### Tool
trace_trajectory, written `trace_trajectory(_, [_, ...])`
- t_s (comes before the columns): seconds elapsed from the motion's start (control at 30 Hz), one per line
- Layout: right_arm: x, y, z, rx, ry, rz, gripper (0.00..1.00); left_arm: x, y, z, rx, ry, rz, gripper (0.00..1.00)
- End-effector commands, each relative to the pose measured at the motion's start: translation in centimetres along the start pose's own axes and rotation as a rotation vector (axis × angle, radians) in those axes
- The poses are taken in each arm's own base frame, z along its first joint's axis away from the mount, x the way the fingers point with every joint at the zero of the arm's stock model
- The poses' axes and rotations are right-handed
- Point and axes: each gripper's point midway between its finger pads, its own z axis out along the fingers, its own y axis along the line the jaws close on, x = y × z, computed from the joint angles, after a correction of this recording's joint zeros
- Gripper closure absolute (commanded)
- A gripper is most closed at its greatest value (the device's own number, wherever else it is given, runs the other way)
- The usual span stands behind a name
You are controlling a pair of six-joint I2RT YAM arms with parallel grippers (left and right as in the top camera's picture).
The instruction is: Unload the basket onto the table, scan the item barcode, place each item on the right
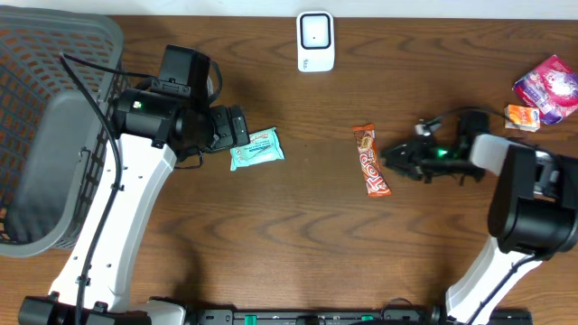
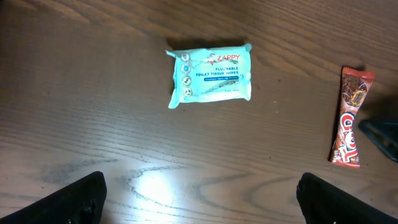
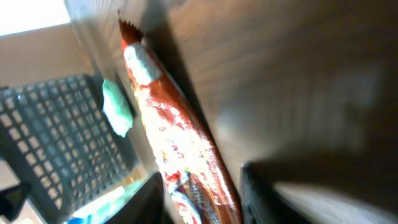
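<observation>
Dark wood-grain surface (image 1: 298,235) is filling nearly the whole overhead view, with only a pale strip showing past its far edge, so not much room is visible. Left claw (image 1: 239,128) is hovering with its fingers (image 2: 81,199) standing wide apart and holding nothing. The teal wipes pack (image 1: 256,148) is lying flat just ahead of that claw, outside the fingers and not touching them. Grey mesh basket (image 1: 54,54) is sitting behind and to the outer side of the left claw, at the surface's edge. Right claw (image 1: 393,160) is sitting low by the orange-red candy bar (image 1: 371,160), which is lying flat on the surface right at the claw's tips. In the blurred right wrist view the bar (image 3: 177,143) is running between the two dark fingers (image 3: 292,193). I cannot tell whether they are pinching it or just flanking it. White scanner (image 1: 315,41) is standing well ahead of both claws near the far edge, between them. A pink packet (image 1: 548,86) and a small orange packet (image 1: 522,117) are lying ahead and to the outer side of the right claw, at the far right corner, close together.
</observation>
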Motion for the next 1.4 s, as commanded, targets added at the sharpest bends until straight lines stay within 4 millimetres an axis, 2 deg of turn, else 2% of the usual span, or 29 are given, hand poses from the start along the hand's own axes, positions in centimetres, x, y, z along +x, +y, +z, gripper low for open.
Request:
trace_trajectory(0.0, [-1.5,0.8,-2.2,0.070,-0.052,-0.079,0.59,-0.2,0.2,-0.1,-0.008,-0.007,0.001,0.02])
trace_trajectory(0.1, [-1.1,1.6,-3.4,0.173,-0.039,-0.112,0.59,-0.2,0.2,-0.1,-0.008,-0.006,0.001,0.02])
trace_trajectory(0.2, [0.0,2.7,-3.4,0.231,-0.010,-0.192,0.48,-0.2,0.2,-0.1,-0.008,-0.006,0.001,0.02])
trace_trajectory(0.33, [1.0,4.0,-1.6,0.235,0.033,-0.276,0.32,-0.2,0.2,-0.1,-0.008,-0.007,0.001,0.02])
trace_trajectory(0.47, [1.6,3.8,0.3,0.311,0.061,-0.335,0.32,-0.2,0.2,-0.1,-0.008,-0.007,0.001,0.02])
trace_trajectory(0.5, [1.5,3.4,0.5,0.359,0.056,-0.332,0.36,-0.2,0.2,-0.1,-0.008,-0.007,0.001,0.02])
trace_trajectory(0.53, [1.4,2.7,0.7,0.420,0.047,-0.317,0.47,-0.2,0.2,-0.1,-0.008,-0.007,0.001,0.02])
trace_trajectory(0.57, [1.3,2.1,0.7,0.487,0.031,-0.297,0.66,-0.2,0.2,-0.1,-0.008,-0.007,0.001,0.02])
trace_trajectory(0.63, [1.2,1.2,0.8,0.590,0.012,-0.298,0.94,-0.2,0.2,-0.1,-0.008,-0.007,0.001,0.02])
trace_trajectory(0.67, [1.3,1.0,1.0,0.616,0.012,-0.309,0.97,-0.2,0.2,-0.1,-0.008,-0.007,0.001,0.02])
trace_trajectory(0.83, [1.3,0.4,1.3,0.752,-0.009,-0.357,0.99,-0.2,0.2,-0.1,-0.008,-0.007,0.001,0.02])
trace_trajectory(1.0, [1.4,0.6,1.6,0.796,-0.019,-0.373,0.99,-0.2,0.2,-0.1,-0.008,-0.007,0.001,0.02])
trace_trajectory(1.1, [1.4,1.8,1.3,0.796,-0.014,-0.380,0.99,-0.2,0.2,-0.1,-0.008,-0.007,0.001,0.02])
trace_trajectory(1.27, [1.2,5.3,-0.2,0.796,-0.011,-0.383,0.99,-0.2,0.2,-0.1,-0.008,-0.007,0.001,0.02])
trace_trajectory(1.37, [1.5,7.0,-0.2,0.794,-0.003,-0.405,0.99,-0.2,0.2,-0.1,-0.008,-0.006,0.001,0.02])
